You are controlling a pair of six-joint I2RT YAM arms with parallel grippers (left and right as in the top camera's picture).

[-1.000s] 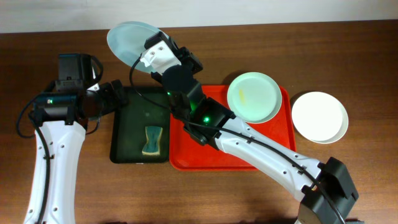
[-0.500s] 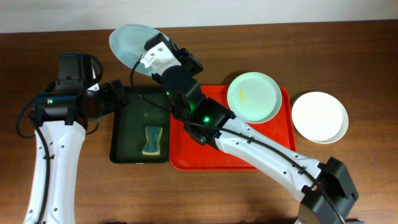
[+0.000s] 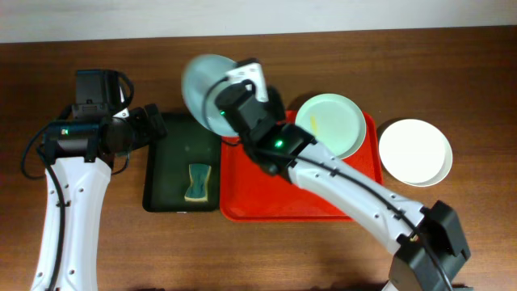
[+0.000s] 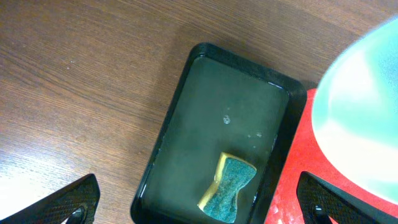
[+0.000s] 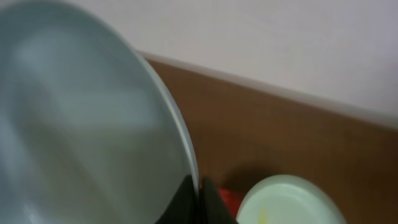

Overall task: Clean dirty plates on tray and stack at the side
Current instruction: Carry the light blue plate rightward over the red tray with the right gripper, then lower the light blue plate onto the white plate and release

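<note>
My right gripper (image 3: 234, 90) is shut on the rim of a pale mint-blue plate (image 3: 203, 87) and holds it tilted in the air above the gap between the dark green tray and the red tray (image 3: 266, 198). The right wrist view shows that plate (image 5: 81, 118) pinched between the fingers (image 5: 198, 193); it also fills the upper right of the left wrist view (image 4: 364, 112). A second mint plate (image 3: 329, 126) with a yellow smear lies on the red tray's far right corner. A white plate (image 3: 415, 151) lies on the table right of the tray. My left gripper (image 4: 199, 202) is open above the green tray.
A dark green tray (image 3: 171, 174) holding a yellow-and-green sponge (image 3: 196, 183) stands left of the red tray; the sponge also shows in the left wrist view (image 4: 228, 187). A pale wall runs along the table's far edge.
My right gripper has swung the mint plate from beyond the green tray's far end to the right and nearer, over the edge between both trays. The left arm has not moved.
</note>
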